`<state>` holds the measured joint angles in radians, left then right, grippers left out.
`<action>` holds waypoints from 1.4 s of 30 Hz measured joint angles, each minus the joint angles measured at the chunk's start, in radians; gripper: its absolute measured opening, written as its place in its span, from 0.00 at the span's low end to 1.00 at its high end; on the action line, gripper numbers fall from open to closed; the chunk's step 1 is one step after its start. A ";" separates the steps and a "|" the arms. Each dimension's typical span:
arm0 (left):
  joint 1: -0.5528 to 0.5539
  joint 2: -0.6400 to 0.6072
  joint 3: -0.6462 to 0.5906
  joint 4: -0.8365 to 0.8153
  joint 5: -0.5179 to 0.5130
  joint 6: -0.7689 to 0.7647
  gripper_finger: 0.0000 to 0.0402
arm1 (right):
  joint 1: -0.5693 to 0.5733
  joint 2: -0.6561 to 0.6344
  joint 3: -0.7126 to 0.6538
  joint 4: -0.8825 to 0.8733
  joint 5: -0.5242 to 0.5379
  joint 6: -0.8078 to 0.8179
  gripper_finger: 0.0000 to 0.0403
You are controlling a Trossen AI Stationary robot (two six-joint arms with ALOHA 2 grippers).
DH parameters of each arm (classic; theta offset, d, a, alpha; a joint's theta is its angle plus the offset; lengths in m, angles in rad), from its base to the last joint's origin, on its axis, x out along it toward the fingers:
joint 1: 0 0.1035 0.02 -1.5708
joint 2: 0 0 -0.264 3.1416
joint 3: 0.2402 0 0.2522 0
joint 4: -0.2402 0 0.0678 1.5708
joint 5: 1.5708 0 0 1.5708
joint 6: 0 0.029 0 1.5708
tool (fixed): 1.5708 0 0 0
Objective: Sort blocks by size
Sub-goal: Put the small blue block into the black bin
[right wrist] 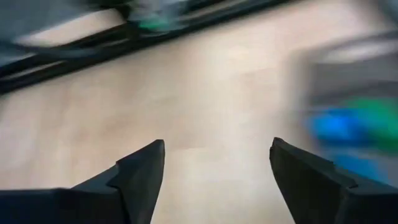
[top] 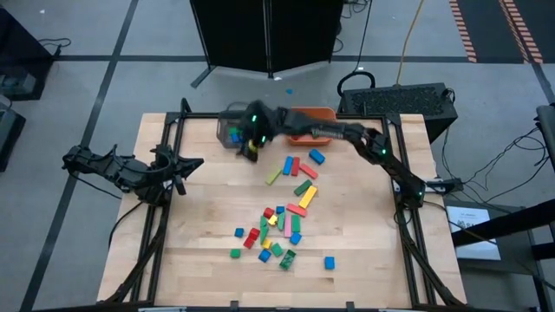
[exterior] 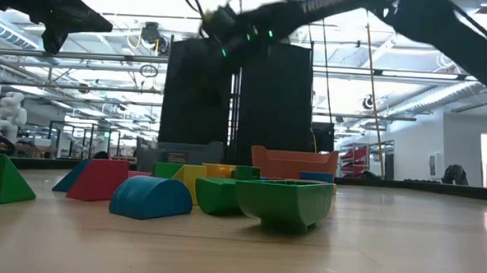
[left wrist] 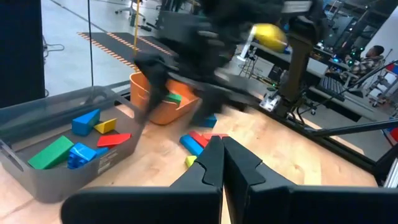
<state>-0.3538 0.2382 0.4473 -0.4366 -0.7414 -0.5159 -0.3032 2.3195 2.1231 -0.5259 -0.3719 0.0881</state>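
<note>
The right gripper [top: 249, 149], fingers apart and empty, hung beside the grey bin [top: 227, 126] at upper centre of the high view, so the loose blocks [top: 286, 212] lay below and right, nearer it than the shut left gripper [top: 192, 164].

Two dark jointed arms [top: 347, 132] (green lights glowing on one)

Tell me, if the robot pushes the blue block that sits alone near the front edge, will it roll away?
Probably not. The blue block looks boxy with flat sides, so it would likely slide across the wooden table rather than roll. It seems small and solid, so probably light and stiff. Nothing touches it, so a push should move it alone.
</note>
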 joint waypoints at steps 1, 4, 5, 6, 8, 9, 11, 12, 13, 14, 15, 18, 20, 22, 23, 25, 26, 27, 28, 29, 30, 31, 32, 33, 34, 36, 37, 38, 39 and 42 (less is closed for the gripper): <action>0.000 0.000 0.000 0.000 0.000 0.000 0.00 | 0.036 -0.001 0.000 -0.007 -0.023 0.001 0.68; 0.000 0.000 0.000 -0.001 0.000 -0.001 0.00 | 0.153 0.006 -0.002 -0.020 0.030 -0.030 0.67; 0.000 0.000 0.000 0.000 0.000 -0.002 0.00 | 0.193 0.011 -0.002 -0.016 0.073 -0.047 0.67; 0.000 0.000 0.000 0.000 0.000 -0.002 0.00 | 0.230 0.016 -0.002 -0.015 0.120 -0.064 0.67; 0.000 0.000 0.000 0.000 0.000 -0.002 0.00 | 0.299 0.034 -0.002 -0.008 0.216 -0.093 0.68; 0.000 0.000 0.000 0.000 0.000 -0.002 0.00 | 0.328 0.039 -0.002 -0.002 0.261 -0.104 0.68; 0.000 0.000 0.000 -0.001 0.000 -0.002 0.00 | 0.374 0.062 -0.002 0.011 0.351 -0.126 0.68; 0.000 0.000 0.000 0.000 0.000 -0.002 0.00 | 0.394 0.071 -0.002 0.025 0.387 -0.127 0.68; 0.000 0.000 0.000 -0.001 0.000 -0.002 0.00 | 0.413 0.083 -0.002 0.035 0.402 -0.123 0.68; 0.000 0.000 0.000 -0.002 0.000 -0.002 0.00 | 0.428 0.095 -0.002 0.053 0.404 -0.107 0.68; 0.000 0.000 0.000 0.000 0.000 -0.002 0.00 | 0.442 0.105 -0.002 0.069 0.404 -0.080 0.67; 0.000 0.000 0.000 0.001 0.001 -0.002 0.00 | 0.466 0.121 -0.003 0.070 0.393 0.004 0.68; 0.000 0.000 0.000 -0.001 0.006 -0.003 0.00 | 0.468 0.121 -0.009 0.080 0.406 0.031 0.67; 0.000 0.000 0.000 0.000 0.006 -0.002 0.00 | 0.470 0.117 -0.026 0.108 0.443 0.045 0.67; 0.000 0.000 0.000 -0.001 0.006 -0.002 0.00 | 0.473 0.117 -0.034 0.116 0.460 0.052 0.67; 0.000 0.000 0.000 -0.001 0.006 -0.002 0.00 | 0.487 0.117 -0.060 0.126 0.465 0.076 0.67; 0.000 0.000 0.000 -0.001 0.007 -0.002 0.00 | 0.494 0.117 -0.082 0.147 0.460 0.099 0.67; 0.000 0.000 0.000 -0.001 0.007 -0.002 0.00 | 0.501 0.117 -0.108 0.174 0.459 0.122 0.67; 0.000 0.000 0.000 -0.001 0.007 -0.002 0.00 | 0.506 0.117 -0.133 0.199 0.453 0.145 0.67; 0.000 0.000 0.000 -0.001 0.007 -0.002 0.00 | 0.511 0.117 -0.153 0.214 0.453 0.167 0.67; 0.000 0.000 0.000 -0.001 0.007 -0.002 0.00 | 0.512 0.119 -0.170 0.220 0.456 0.188 0.67; 0.000 0.000 0.000 -0.001 0.007 -0.002 0.00 | 0.515 0.119 -0.187 0.230 0.459 0.208 0.67; 0.000 0.000 0.000 -0.001 0.007 -0.002 0.00 | 0.514 0.119 -0.203 0.242 0.462 0.227 0.67; 0.000 0.000 0.000 -0.002 0.007 -0.002 0.00 | 0.514 0.119 -0.219 0.254 0.474 0.242 0.67; 0.000 0.000 0.000 -0.003 0.007 -0.002 0.00 | 0.516 0.119 -0.235 0.266 0.492 0.249 0.67; 0.000 0.000 0.000 -0.010 0.007 -0.002 0.00 | 0.517 0.119 -0.260 0.271 0.526 0.252 0.67; 0.000 0.000 0.000 -0.018 0.007 -0.002 0.00 | 0.517 0.119 -0.270 0.278 0.537 0.252 0.67; 0.000 0.000 0.000 -0.023 0.007 -0.002 0.00 | 0.518 0.116 -0.279 0.285 0.537 0.258 0.67; 0.000 0.000 0.000 -0.023 0.007 -0.002 0.00 | 0.518 0.115 -0.288 0.286 0.539 0.265 0.67; 0.000 0.000 0.000 -0.023 0.007 -0.002 0.00 | 0.515 0.113 -0.299 0.290 0.531 0.271 0.67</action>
<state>-0.3539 0.2382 0.4473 -0.4591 -0.7341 -0.5182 0.2119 2.4329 1.8241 -0.2359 0.1592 0.3592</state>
